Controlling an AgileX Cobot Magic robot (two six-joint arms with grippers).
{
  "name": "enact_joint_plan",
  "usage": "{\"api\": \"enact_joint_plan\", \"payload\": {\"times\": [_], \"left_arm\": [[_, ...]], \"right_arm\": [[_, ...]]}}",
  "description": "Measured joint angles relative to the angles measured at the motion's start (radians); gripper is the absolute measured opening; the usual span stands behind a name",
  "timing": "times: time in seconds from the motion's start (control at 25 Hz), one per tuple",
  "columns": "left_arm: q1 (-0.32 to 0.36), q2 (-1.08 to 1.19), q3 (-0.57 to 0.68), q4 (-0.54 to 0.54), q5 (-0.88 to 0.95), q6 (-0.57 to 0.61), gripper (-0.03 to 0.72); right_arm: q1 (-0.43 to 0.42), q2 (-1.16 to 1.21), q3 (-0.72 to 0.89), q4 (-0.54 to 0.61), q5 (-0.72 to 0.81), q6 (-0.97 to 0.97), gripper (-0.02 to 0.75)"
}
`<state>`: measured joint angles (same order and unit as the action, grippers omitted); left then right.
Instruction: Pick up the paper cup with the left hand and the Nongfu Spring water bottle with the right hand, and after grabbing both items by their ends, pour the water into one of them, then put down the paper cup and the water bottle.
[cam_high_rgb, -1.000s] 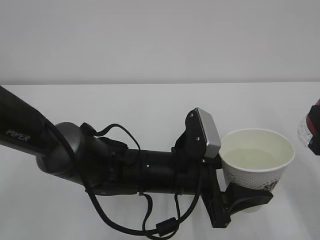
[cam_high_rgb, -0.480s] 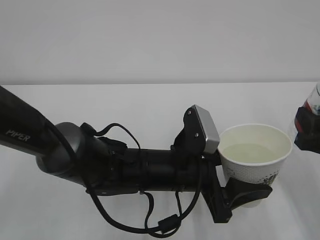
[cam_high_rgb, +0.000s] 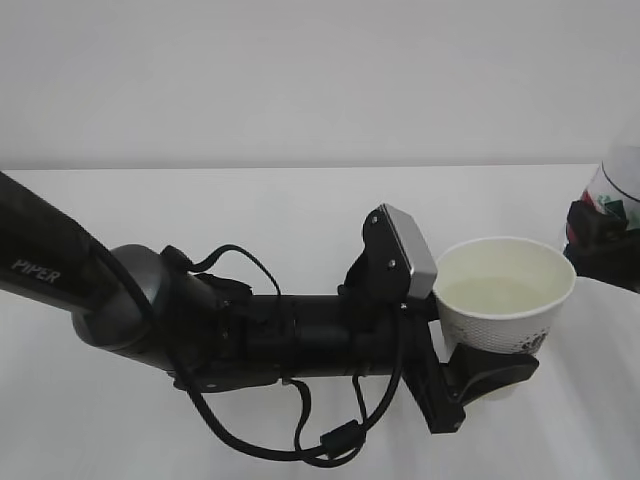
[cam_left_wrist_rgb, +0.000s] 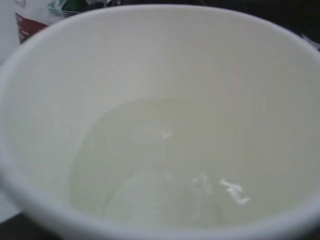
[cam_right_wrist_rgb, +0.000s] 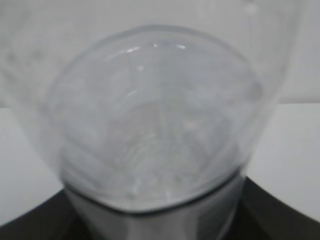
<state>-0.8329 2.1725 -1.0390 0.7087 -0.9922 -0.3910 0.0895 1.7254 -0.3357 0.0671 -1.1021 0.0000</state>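
Centre-right: our left hand (cam_high_rgb: 478, 372) grips the paper cup (cam_high_rgb: 505, 300), water (cam_left_wrist_rgb: 165, 170) inside. Right edge: our right hand (cam_high_rgb: 600, 245) clasps the Nongfu Spring water bottle (cam_high_rgb: 622, 180).

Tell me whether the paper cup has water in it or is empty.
Partly filled. The paper cup holds clear water: the left wrist view shows a glinting liquid surface low inside, well below the rim.

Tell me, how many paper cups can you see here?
1. The paper cup sits right of centre, held in the left hand, with water inside. Others could lie outside the pictures.
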Motion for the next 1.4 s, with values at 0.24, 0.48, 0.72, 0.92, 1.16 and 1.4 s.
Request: {"api": "enact_joint_plan", "payload": {"times": [0.24, 0.48, 0.72, 0.92, 1.16, 1.4], "left_arm": [[0.000, 0.000, 0.000, -0.031, 0.023, 0.030, 0.529], [0.000, 0.000, 0.000, -0.062, 0.026, 0.043, 0.520], [0.000, 0.000, 0.000, -0.068, 0.054, 0.045, 0.519], [0.000, 0.000, 0.000, -0.069, 0.055, 0.045, 0.518], [0.000, 0.000, 0.000, -0.071, 0.056, 0.045, 0.516], [0.000, 0.000, 0.000, -0.071, 0.056, 0.045, 0.510]], "right_arm": [[0.000, 0.067, -0.067, 0.000, 0.000, 0.000, 0.430], [0.000, 0.135, -0.132, 0.000, 0.000, 0.000, 0.430], [0.000, 0.210, -0.194, 0.000, 0.000, 0.000, 0.430], [0.000, 0.250, -0.215, 0.000, 0.000, 0.000, 0.430], [0.000, 0.276, -0.217, 0.000, 0.000, 0.000, 0.430], [0.000, 0.278, -0.217, 0.000, 0.000, 0.000, 0.430]]}}
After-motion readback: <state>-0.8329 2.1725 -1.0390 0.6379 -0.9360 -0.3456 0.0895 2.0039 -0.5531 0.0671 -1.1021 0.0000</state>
